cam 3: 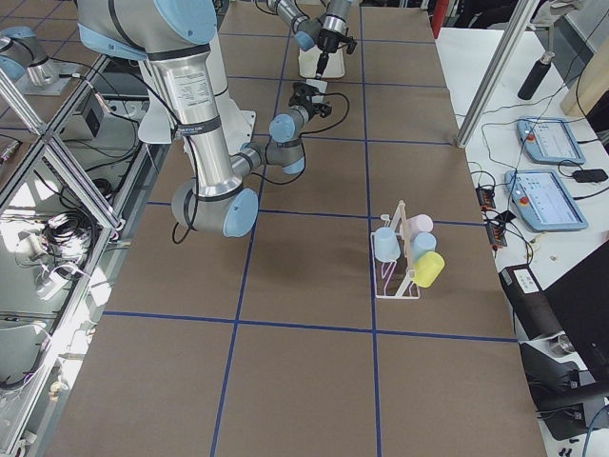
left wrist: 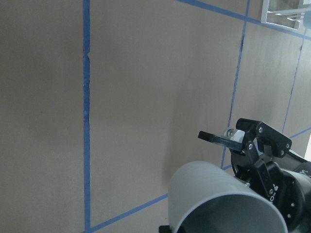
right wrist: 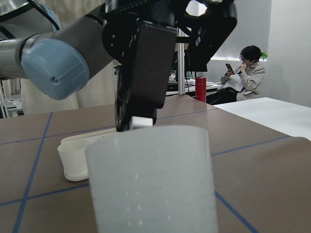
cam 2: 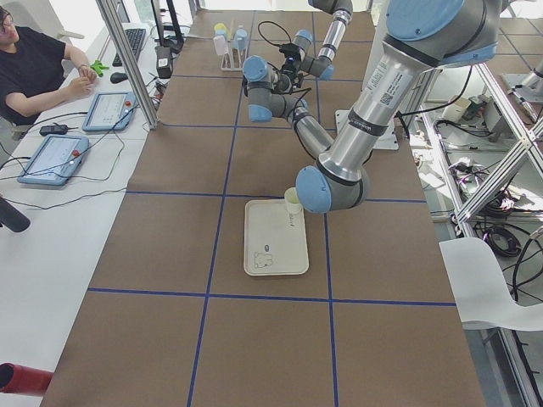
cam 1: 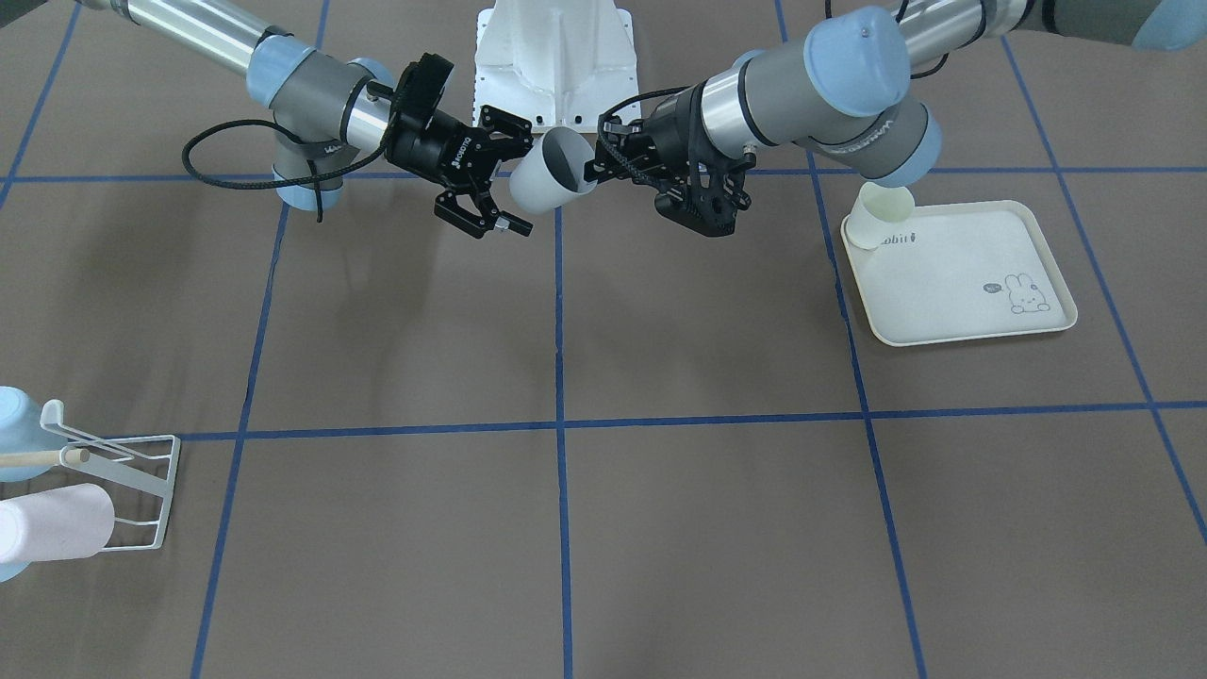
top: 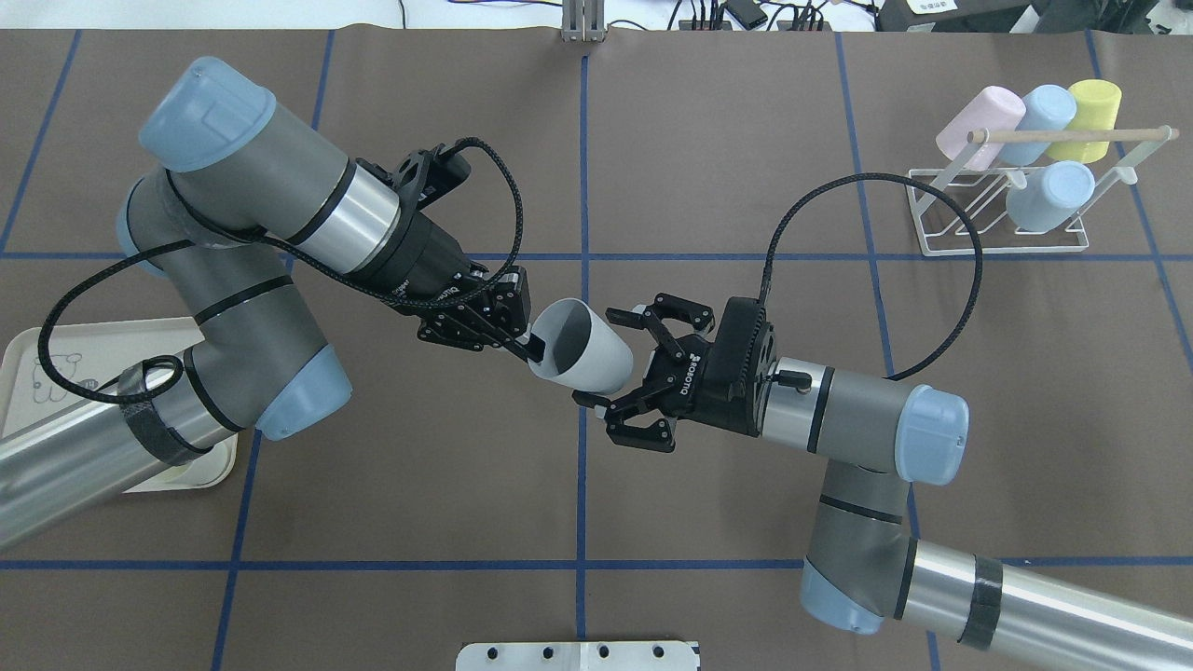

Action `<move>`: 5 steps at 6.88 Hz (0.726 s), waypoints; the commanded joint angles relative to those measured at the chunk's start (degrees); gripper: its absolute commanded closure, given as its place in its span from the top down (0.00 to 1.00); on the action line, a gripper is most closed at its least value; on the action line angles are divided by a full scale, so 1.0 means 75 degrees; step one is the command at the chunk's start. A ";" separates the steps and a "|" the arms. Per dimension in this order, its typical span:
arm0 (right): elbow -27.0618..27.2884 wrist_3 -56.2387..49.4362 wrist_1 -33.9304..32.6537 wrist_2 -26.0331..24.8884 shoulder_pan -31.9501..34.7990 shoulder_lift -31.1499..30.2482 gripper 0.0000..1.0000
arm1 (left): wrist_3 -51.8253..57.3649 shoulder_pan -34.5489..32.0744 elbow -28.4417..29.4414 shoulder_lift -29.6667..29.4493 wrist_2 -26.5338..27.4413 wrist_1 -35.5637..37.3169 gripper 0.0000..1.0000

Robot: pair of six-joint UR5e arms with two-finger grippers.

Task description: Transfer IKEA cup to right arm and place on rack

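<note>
Hanging tilted in the air over the middle of the counter [top: 419, 485], the pale grey IKEA cup [top: 582, 359] is being held by the left fingers [top: 533, 346]. They are pinching its rim, one inside the mouth and one outside. The right fingers [top: 602, 358] are standing spread wide on either side of the cup's closed end, gripping nothing. The white wire rack [top: 1007, 249] is sitting well apart, carrying four cups [top: 1049, 196].
</note>
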 commanded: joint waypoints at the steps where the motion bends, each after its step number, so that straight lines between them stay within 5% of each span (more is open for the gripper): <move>1: 0.0011 0.0000 0.0000 0.0000 0.0002 0.0000 0.84 | 0.0000 0.0009 0.0023 -0.0001 0.0001 -0.0024 0.00; 3: 0.0034 -0.0012 0.0000 0.0000 -0.0009 -0.0023 0.53 | 0.0000 0.0021 0.0012 -0.0001 0.0001 -0.0024 0.00; 5: 0.0034 -0.0012 0.0000 0.0000 -0.0021 -0.0023 0.44 | 0.0012 0.0009 0.0012 -0.0001 0.0001 -0.0024 0.00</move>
